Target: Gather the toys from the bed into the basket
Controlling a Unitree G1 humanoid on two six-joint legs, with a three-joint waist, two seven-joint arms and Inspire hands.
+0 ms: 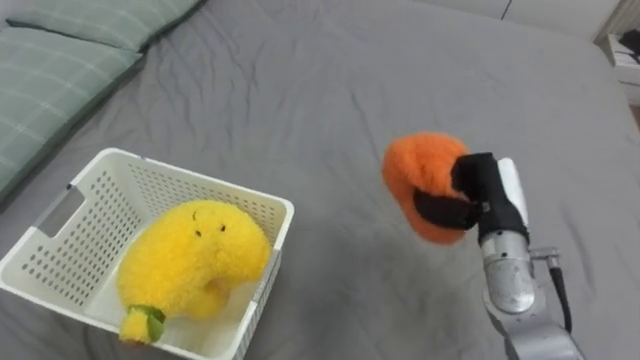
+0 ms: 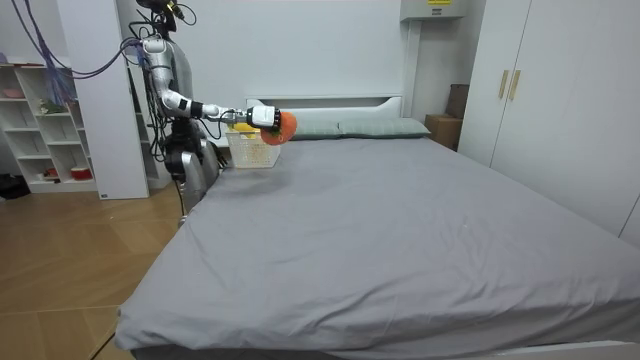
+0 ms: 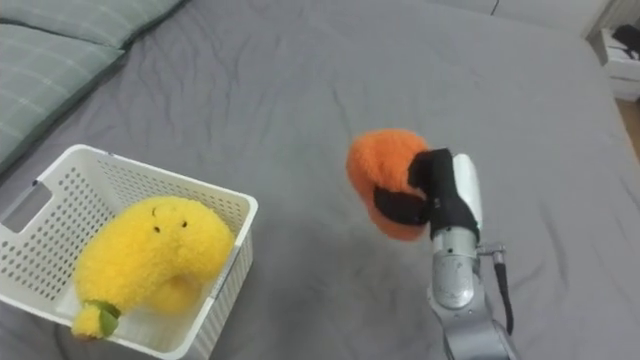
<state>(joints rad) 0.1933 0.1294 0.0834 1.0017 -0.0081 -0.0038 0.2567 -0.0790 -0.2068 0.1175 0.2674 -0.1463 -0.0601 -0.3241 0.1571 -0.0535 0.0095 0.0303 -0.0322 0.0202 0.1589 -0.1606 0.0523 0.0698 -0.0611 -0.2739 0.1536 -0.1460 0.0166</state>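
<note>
The big bed [image 1: 330, 80] has a gray sheet, with a white basket [image 1: 150, 185] sitting on it and green pillows [image 1: 60, 70] at one end.

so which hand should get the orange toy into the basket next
Right. The right hand is curled round the orange plush toy above the grey bed; the white basket holding the yellow plush toy sits to its left, so it likely only needs to swing across and release.

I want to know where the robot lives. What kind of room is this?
Probably a bedroom: a wide bed with a grey sheet, green pillows at its head, and tall wardrobe doors beside it. The right hand holds an orange plush toy over the bed.
</note>
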